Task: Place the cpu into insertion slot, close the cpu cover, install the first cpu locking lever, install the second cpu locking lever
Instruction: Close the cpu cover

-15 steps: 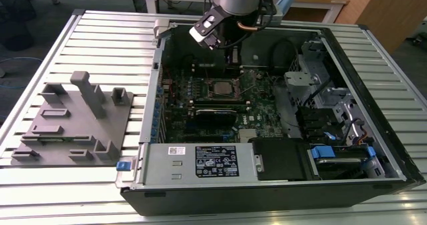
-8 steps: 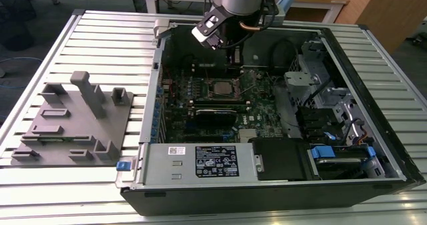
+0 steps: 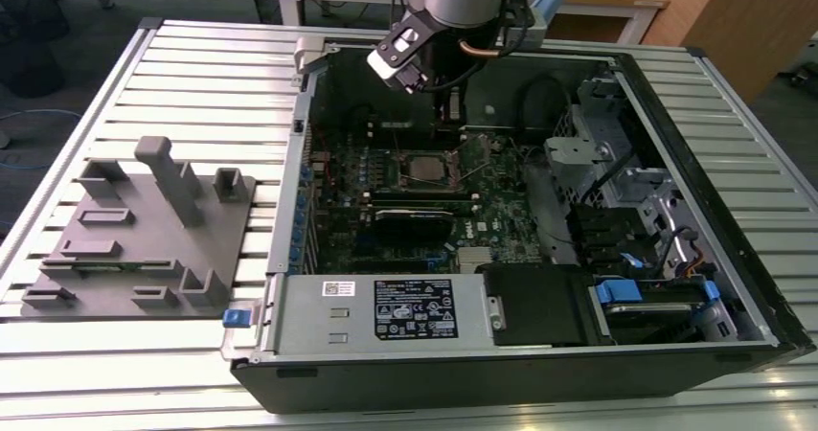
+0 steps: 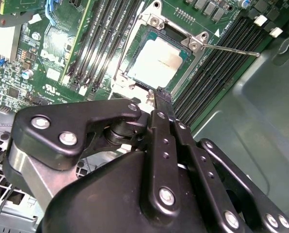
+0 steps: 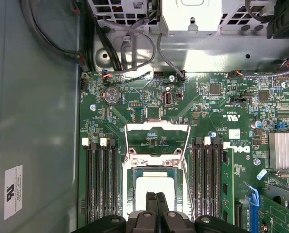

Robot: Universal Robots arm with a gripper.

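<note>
Since cpu sits in slot w/ cover up, clenched empty fingers hovering by its edge could nudge it askew, bending contacts under it.

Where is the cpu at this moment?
In the first wrist view, the cpu lies in the insertion slot, between the black memory slot banks, right by the hand.

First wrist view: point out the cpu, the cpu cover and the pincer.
cpu [image 5: 154, 184]: first wrist view, its pale metal top.
cpu cover [image 5: 157, 126]: first wrist view, silver bar of its frame.
pincer [image 5: 157, 195]: first wrist view, between its fingertips.
</note>
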